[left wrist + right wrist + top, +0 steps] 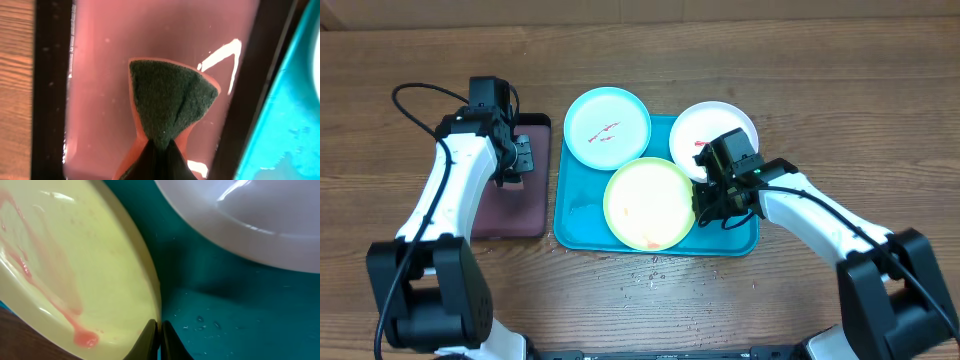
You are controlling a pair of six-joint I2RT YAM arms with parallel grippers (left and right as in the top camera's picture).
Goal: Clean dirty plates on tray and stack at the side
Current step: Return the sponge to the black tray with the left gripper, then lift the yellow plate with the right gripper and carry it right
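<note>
right gripper (159,326) nips yellow-green plate (75,270) | white plate (260,220) beside | left gripper (159,150) pinches sponge (167,100)

table (820,60): brown wood, matt, visible grain. large turquoise plastic tray (578,215): glossy, water beads on it. yellow-green rimmed round plastic plate (75,255): smooth, shiny, pinkish-red film. white round plastic plate (250,215): glossy, hard highlights. light blue round plastic plate (607,127): smooth, red smears. dark green scouring pad (167,102): rough, fibrous, matt, orange-backed. small black-rimmed tray with pinkish inside (100,75): wet sheen.
</note>
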